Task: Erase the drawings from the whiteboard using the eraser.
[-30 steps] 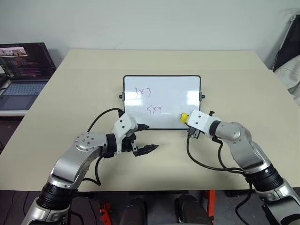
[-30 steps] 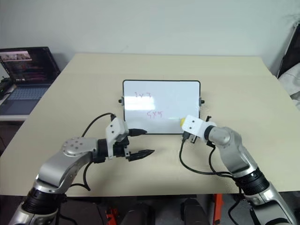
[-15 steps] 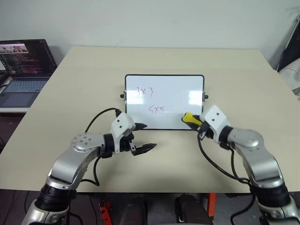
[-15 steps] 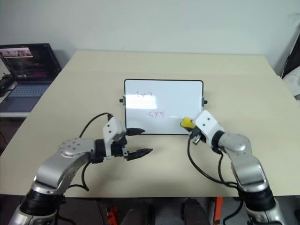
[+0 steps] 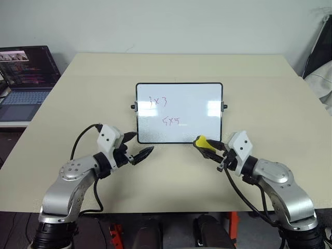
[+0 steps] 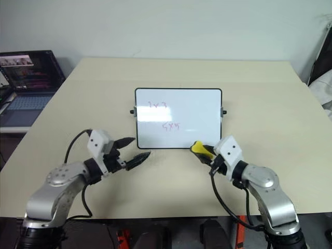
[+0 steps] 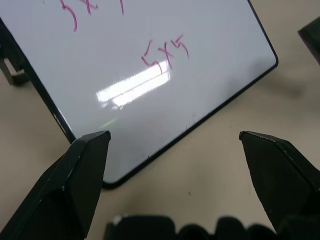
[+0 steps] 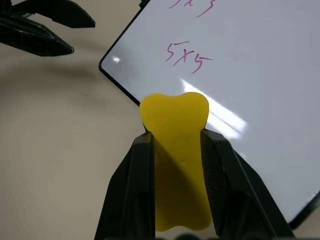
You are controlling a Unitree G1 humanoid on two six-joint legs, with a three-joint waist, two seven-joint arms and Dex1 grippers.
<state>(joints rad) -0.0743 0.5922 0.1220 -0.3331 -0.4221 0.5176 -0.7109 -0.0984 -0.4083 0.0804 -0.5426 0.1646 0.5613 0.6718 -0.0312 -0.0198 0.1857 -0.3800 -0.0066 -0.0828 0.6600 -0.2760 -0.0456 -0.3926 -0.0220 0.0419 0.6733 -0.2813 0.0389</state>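
Observation:
The whiteboard (image 5: 194,106) stands propped up at the table's middle, with the purple-pink drawings "3x3" (image 5: 157,101) and "5x5" (image 5: 170,122) on its left half. My right gripper (image 5: 206,146) is shut on the yellow eraser (image 5: 201,141), which sits at the board's near edge, right of centre. In the right wrist view the eraser (image 8: 175,145) is squeezed between both fingers (image 8: 136,185), its tip over the board's rim. My left gripper (image 5: 140,144) stands open and empty just off the board's near left corner. The left wrist view looks across that corner at "5x5" (image 7: 165,54).
An open laptop (image 5: 25,72) sits on a lower desk at the far left. A dark object (image 5: 319,49) leans at the far right beyond the table's edge. Cables loop from both wrists over the bare tan tabletop (image 5: 171,176) in front of the board.
My right gripper pulled back from the board's lower right area to its near edge and rolled, still holding the eraser. My left gripper slid left, off the board's corner.

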